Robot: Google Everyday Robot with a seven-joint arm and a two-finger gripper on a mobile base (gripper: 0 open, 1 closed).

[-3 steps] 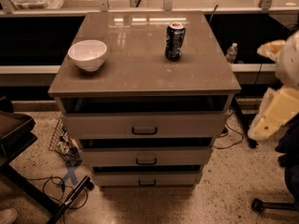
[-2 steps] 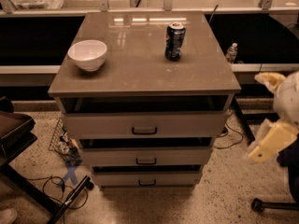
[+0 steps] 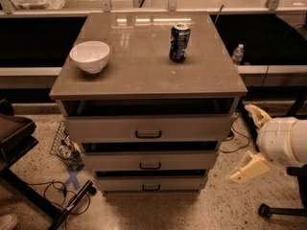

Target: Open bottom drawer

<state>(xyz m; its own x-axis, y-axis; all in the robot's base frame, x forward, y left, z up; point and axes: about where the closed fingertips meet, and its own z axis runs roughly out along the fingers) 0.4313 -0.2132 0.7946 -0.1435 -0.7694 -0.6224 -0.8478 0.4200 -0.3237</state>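
The bottom drawer [image 3: 151, 183] is the lowest and narrowest of three pale drawer fronts in the cabinet, with a small black bar handle [image 3: 151, 188]. A dark gap shows above its front. My gripper [image 3: 240, 143] is to the right of the cabinet, at about the height of the middle drawer and apart from it. Its two pale fingers [image 3: 249, 168] are spread wide open, pointing left, and hold nothing.
On the cabinet top [image 3: 144, 75] stand a white bowl [image 3: 89, 56] and a dark soda can [image 3: 179, 42]. The top drawer [image 3: 148, 127] and middle drawer [image 3: 149, 160] lie above. Cables [image 3: 62, 193] and a metal leg are on the floor at the left, a chair base [image 3: 278, 210] at the right.
My gripper has moved down and slightly left along the cabinet's right side, from the level of the cabinet top to the level of the middle drawer. The drawers have not moved.
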